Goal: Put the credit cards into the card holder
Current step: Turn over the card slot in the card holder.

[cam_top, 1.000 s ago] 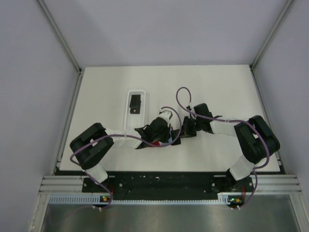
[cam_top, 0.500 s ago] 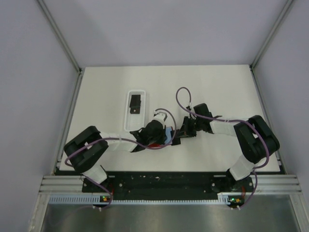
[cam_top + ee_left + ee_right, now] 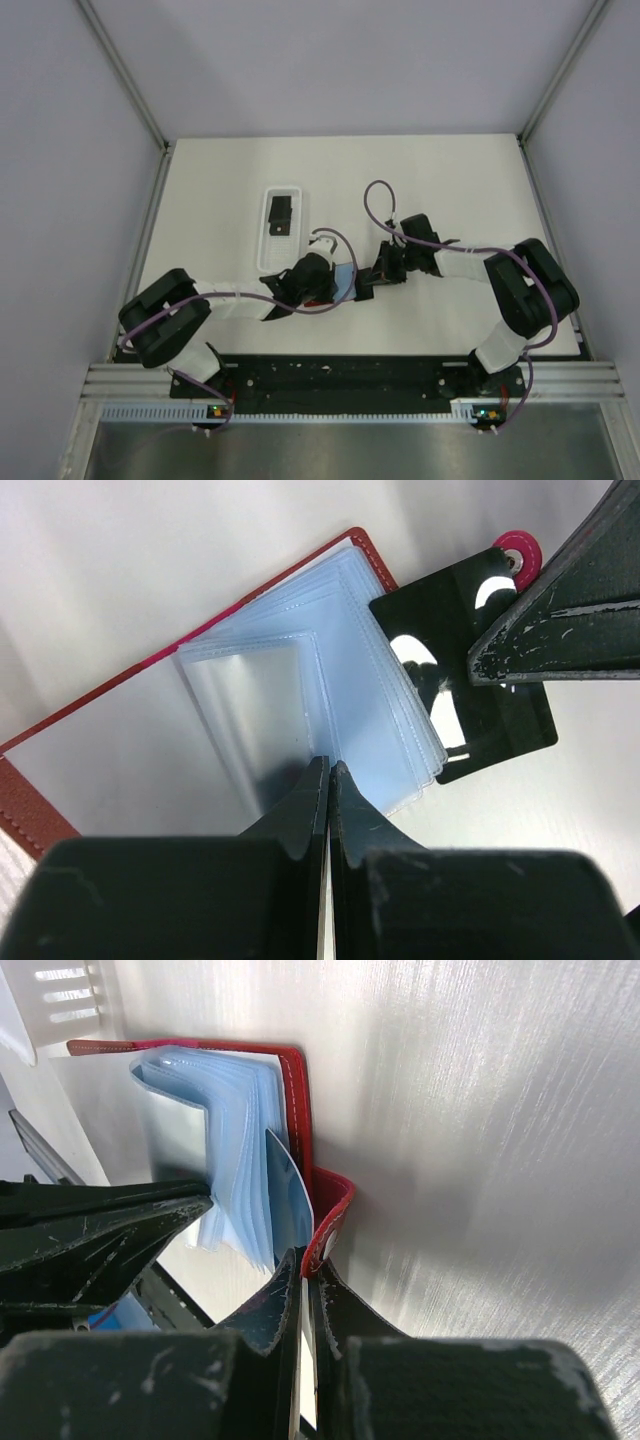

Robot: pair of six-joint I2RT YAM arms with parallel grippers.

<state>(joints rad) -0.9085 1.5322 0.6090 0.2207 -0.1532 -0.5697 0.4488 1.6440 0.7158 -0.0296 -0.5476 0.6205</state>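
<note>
— Card holder (image 3: 343, 280) lies open on the counter (image 3: 450, 170), right between the two arms. Can you see it from your side?

— Yes. The red cover is down flat and the clear sleeves (image 3: 330, 640) are fanned up. The left end effector (image 3: 328, 772) comes in from about 8 o'clock. Its jaws are pressed together on the corner of one sleeve leaf, lifting it, I'd say.

— And the other arm?

— The right end effector (image 3: 303, 1260) is clenched on a credit card (image 3: 470, 695). From it the card holder sits at 9 o'clock, just beside it. That's the arm the next move depends on.

— How does the card lie?

— In the left wrist view its long axis runs roughly from 11 to 5 o'clock. One long edge lies along the free edge of the sleeves and overlaps them a little. The pink snap tab (image 3: 517, 552) pokes out at the card's 1 o'clock. I can't tell whether that edge is already inside a pocket.

— So the push goes toward 9 o'clock?

— That's my guess: sideways, into the gap under the lifted leaf. If the leaf slips out of the left jaws, the card may ride over the stack instead.

— Anything left after that?

— A second black card (image 3: 283, 215) sits in the white tray (image 3: 266, 250), at 11 o'clock from the card holder, with neither arm near it.
</note>
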